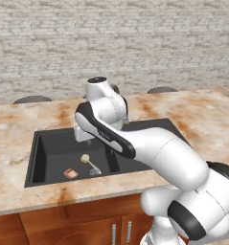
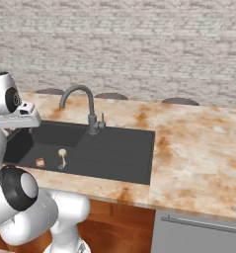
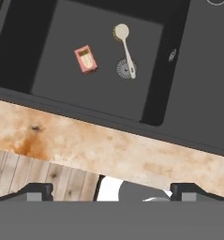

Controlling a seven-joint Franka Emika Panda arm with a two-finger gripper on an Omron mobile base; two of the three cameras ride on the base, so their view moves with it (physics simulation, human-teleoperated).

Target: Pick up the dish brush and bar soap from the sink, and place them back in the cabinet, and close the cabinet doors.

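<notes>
The dish brush [image 3: 125, 49] lies on the floor of the dark sink [image 3: 99, 89], its cream head pointing away from the drain and its handle end over the drain. The pinkish-red bar soap [image 3: 85, 59] lies flat a little to its left, apart from it. Both also appear in the basin from the base cameras: dish brush [image 1: 89, 164], bar soap [image 1: 71, 173], dish brush [image 2: 62, 157], bar soap [image 2: 40, 162]. My gripper [image 3: 114, 193] hangs open high above the sink's front rim, fingers wide apart and holding nothing. The cabinet and the cabinet doors are in view from the base cameras.
A grey gooseneck faucet [image 2: 85, 101] stands behind the sink's flat drainboard [image 2: 119, 146]. Tan marble counter [image 2: 198, 148] surrounds the sink. Wooden base doors [image 1: 87, 222] and a grey appliance front [image 2: 198, 232] sit under the counter. A brick wall [image 1: 111, 43] closes the back.
</notes>
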